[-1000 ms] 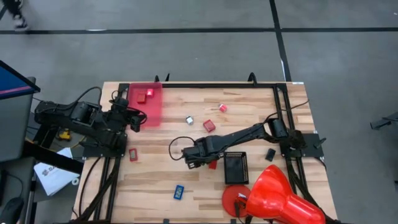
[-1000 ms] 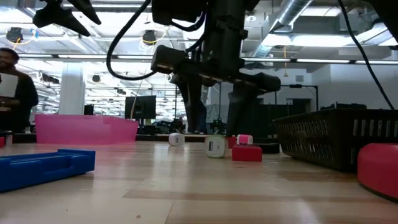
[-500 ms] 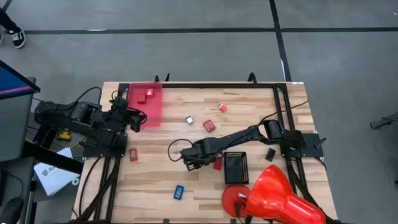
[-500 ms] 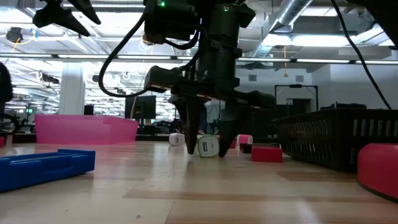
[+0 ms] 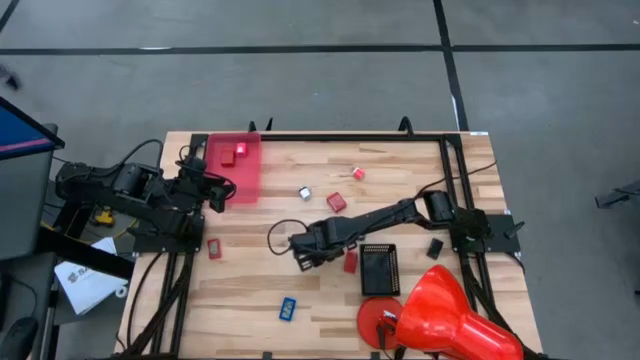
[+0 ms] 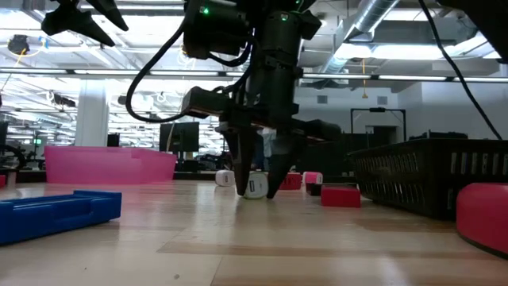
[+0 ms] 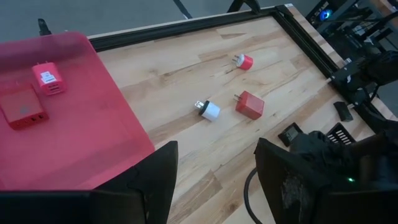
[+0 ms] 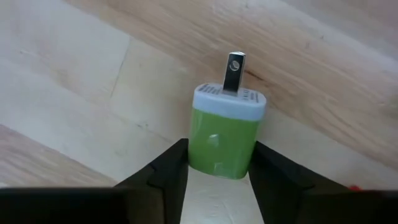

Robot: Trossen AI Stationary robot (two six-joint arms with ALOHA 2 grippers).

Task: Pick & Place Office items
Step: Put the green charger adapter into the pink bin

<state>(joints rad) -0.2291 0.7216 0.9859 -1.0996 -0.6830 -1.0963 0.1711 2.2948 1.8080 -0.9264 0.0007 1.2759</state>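
Note:
My right gripper (image 6: 255,193) stands mid-table, pointing down, shut on a green-and-white plug (image 8: 222,140) that lies on the wood. In the high view the gripper (image 5: 303,260) hides the plug. My left gripper (image 7: 214,186) waits open at the table's left edge, beside the pink tray (image 5: 235,165), with nothing between its fingers. Two red pieces (image 7: 34,93) lie in the tray. Loose on the table are a white plug (image 5: 305,192), red blocks (image 5: 336,202) (image 5: 350,262) (image 5: 214,248), a small red piece (image 5: 358,173), a blue piece (image 5: 288,309) and a black one (image 5: 435,248). My right gripper pinches the plug's green body (image 8: 199,146) by its two opposite sides between its two fingers. The fingers (image 6: 240,163) come from above, pointing down. The plug lies flat on the table with its white end and metal prong (image 8: 234,68) sticking out level, past the fingers.
A black mesh basket (image 5: 379,270) sits just right of my right gripper, with a red block between them. A big red cone (image 5: 450,315) fills the near right corner. A black frame runs along the table's edges.
My right gripper has sunk to the table over the green-and-white plug, and its fingers have closed in from either side until they meet the plug's body. The plug has slid a little along the wood with them.

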